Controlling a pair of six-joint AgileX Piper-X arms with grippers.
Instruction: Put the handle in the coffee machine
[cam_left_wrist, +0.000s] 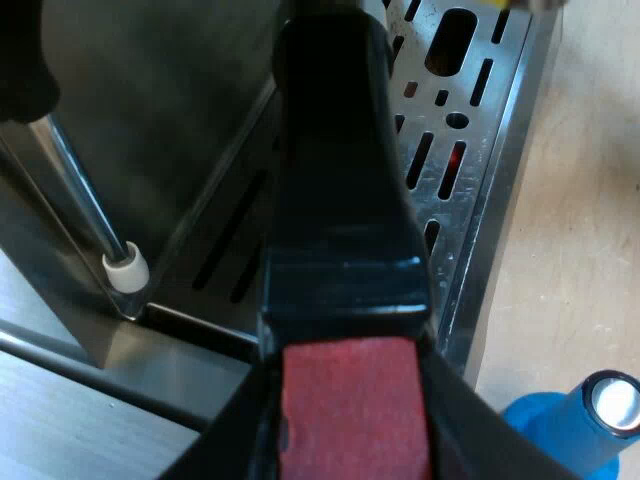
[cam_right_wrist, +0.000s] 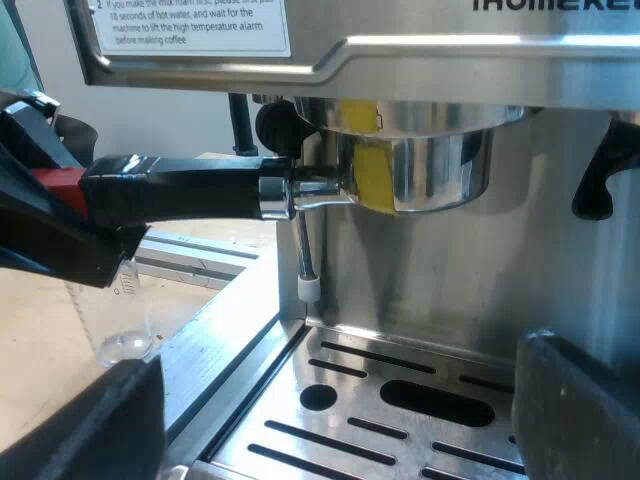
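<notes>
Jamming looms if the left hand (cam_left_wrist: 350, 435), pinching the black red-ended handle (cam_right_wrist: 180, 187), turns the round metal holder (cam_right_wrist: 420, 170) crooked under the steel espresso machine (cam_right_wrist: 450, 60).

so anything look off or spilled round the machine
Nothing spilled or damaged; the drip tray looks dry. The holder is up in the espresso machine, but its handle points sideways, not out to the front, with the left gripper shut on the red end, so it is probably not turned home yet.
</notes>
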